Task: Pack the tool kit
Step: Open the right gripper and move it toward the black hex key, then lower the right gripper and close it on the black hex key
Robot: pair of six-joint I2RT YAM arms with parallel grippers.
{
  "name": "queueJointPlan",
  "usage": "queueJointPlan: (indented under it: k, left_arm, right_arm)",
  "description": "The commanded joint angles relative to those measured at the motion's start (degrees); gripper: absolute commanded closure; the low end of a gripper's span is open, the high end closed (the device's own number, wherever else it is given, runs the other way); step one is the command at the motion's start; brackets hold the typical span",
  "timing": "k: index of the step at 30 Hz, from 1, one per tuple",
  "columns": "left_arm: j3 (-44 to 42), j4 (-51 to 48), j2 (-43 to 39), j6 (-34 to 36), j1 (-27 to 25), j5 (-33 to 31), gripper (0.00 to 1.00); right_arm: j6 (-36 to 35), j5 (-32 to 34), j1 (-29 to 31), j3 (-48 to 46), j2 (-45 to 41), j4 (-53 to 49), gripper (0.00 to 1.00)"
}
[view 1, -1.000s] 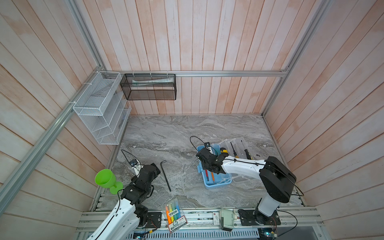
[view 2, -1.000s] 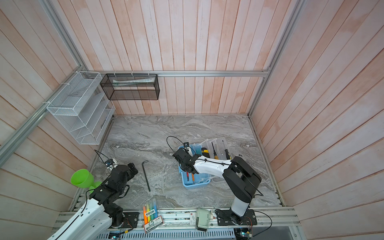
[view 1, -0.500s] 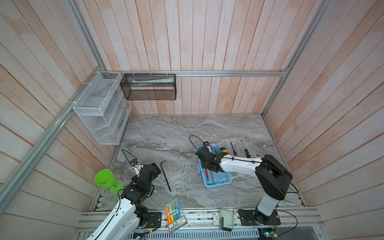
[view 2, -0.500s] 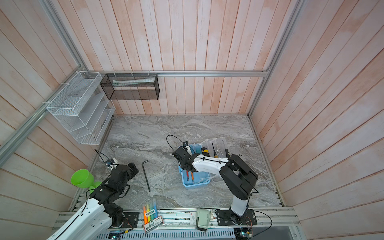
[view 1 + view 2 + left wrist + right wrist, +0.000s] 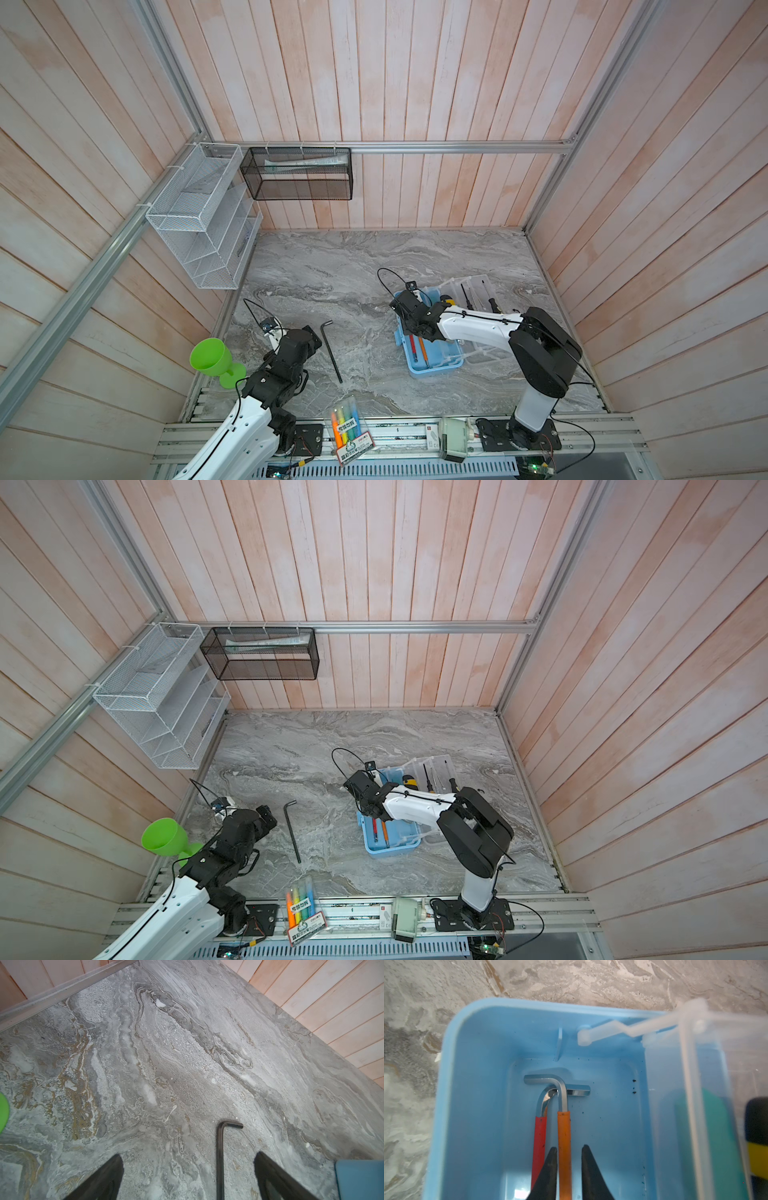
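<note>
Grey veined marble tabletop (image 5: 353,270) fills the floor of the cell, and we see pale wooden plank walls (image 5: 415,83) on three sides, framed with aluminium rails. On the left wall hangs a white wire rack (image 5: 199,220); beside it, on the back wall, is a black mesh basket (image 5: 297,178) with something pale lying inside that we cannot identify. A green goblet (image 5: 212,361) stands at the left edge of the marble, and a clear pack of highlighters (image 5: 347,428) lies on the front rail.

We find the light-blue tool case (image 5: 436,368) right of centre, with its clear lid (image 5: 478,286) swung open and lying flat beside it; slim dark tools show at the lid. On the case floor lie two hex keys side by side and touching at their bends — an orange-sleeved hex key (image 5: 564,1136) and a red-sleeved hex key (image 5: 539,1136). Behind clear plastic at the case's side we make out a teal handle (image 5: 708,1126) and a yellow-and-black screwdriver (image 5: 758,1147).

Our right gripper (image 5: 570,1147) reaches into the case, its jaws slightly parted and straddling the orange-sleeved key, with a gap on one side. Our left gripper (image 5: 188,1155) hovers over bare marble with jaws spread wide — a black hex key (image 5: 220,1157) lies flat on the table between its fingers, well apart from the case.
</note>
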Motion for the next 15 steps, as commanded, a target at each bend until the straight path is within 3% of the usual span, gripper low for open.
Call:
queueJointPlan:
  k: [1, 4, 8, 15]
  left_arm:
    - [-0.8, 0.2, -0.1, 0.7, 0.3, 0.0, 0.0]
    - [-0.7, -0.3, -0.3, 0.2, 0.3, -0.4, 0.0]
    - [-0.7, -1.6, -1.2, -1.2, 0.4, -1.7, 0.0]
    - [-1.4, -2.8, -3.4, -2.2, 4.5, 0.2, 0.0]
  right_arm:
    - [-0.5, 0.4, 1.1, 3.2, -2.7, -2.2, 0.76]
    - [-2.7, -0.7, 4.2, 5.1, -4.7, -0.9, 0.71]
    - [-3.3, -8.8, 7.4, 7.8, -5.2, 2.7, 0.67]
    - [-2.3, -16.7, 14.5, 15.0, 4.1, 8.1, 0.65]
